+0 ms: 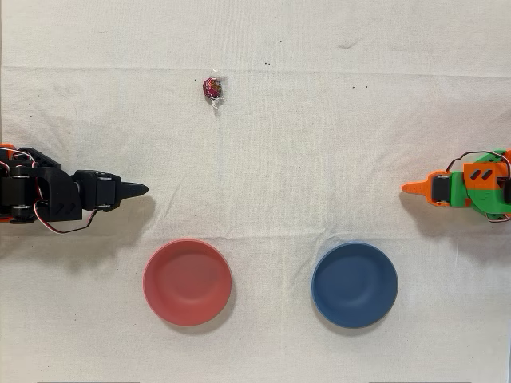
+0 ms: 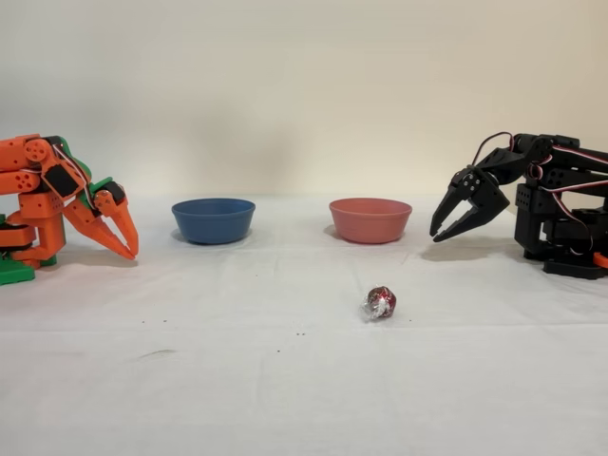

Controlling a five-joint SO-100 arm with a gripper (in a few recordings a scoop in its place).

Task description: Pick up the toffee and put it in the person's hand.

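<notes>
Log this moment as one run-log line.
phase: not started | gripper: shut, holding nothing, clear of the cloth | toffee: on cloth, untouched | red bowl, blue bowl: nothing inside

red bowl [image 1: 188, 282], blue bowl [image 1: 354, 285], white cloth [image 1: 319, 120]

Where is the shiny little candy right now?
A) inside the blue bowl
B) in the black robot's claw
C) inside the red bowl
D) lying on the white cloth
D: the toffee lies alone on the white cloth, apart from both bowls, and the black gripper holds nothing.
</notes>
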